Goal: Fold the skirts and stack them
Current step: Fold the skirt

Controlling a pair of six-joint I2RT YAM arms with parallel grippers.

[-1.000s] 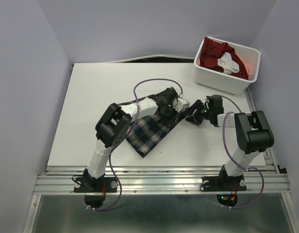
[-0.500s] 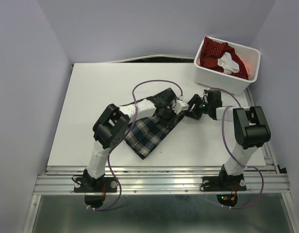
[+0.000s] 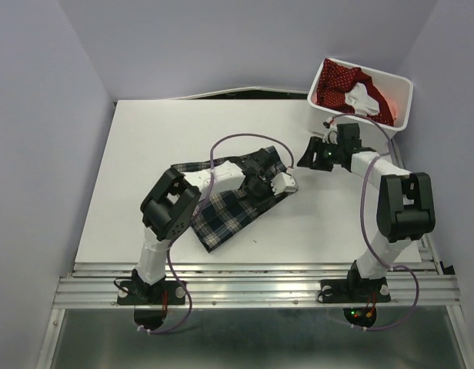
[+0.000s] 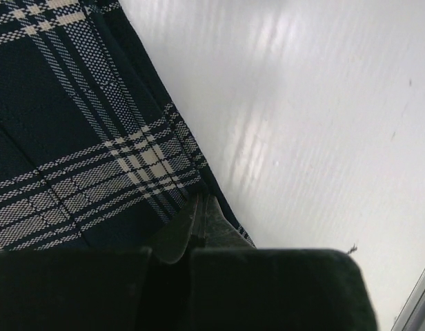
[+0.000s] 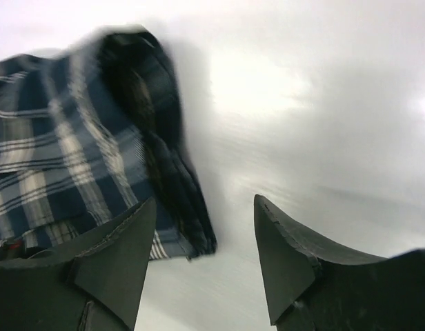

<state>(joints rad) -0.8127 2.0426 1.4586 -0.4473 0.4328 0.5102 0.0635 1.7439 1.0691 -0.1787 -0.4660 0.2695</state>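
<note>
Arm bases: both are bolted to the metal rail at the near edge of the white desk [image 3: 160,138]; the left arm bends in over the cloth and the right arm reaches further back.
Plaid skirt [image 3: 229,204]: it lies near the middle of the desk, dark navy-green with white lines. It is spread as a slanted, uneven shape, with one end toward the near edge and the other under the left arm.
Left gripper [image 4: 199,210]: it is down at the skirt's right-hand hem. In the wrist view the jaws are pressed together on that hem, and they seem to be pinching the cloth.
Right gripper [image 5: 205,207]: it is beyond the skirt's far right corner and apart from it. Its jaws are spread and hold nothing, with the skirt's edge and bare desk showing between them.
White bin [image 3: 320,108]: it stands at the far right corner of the desk.
Red dotted skirt [image 3: 341,83]: it is bunched inside the bin with something white that I cannot identify.
Done so far: probably little. The plaid skirt is out on the desk, but it does not yet look like a neat fold.
Left to do: finish folding the plaid skirt, take the red one out of the bin and fold it, then stack the two.
Writing: no brand, label or lettering can be read in any view.
</note>
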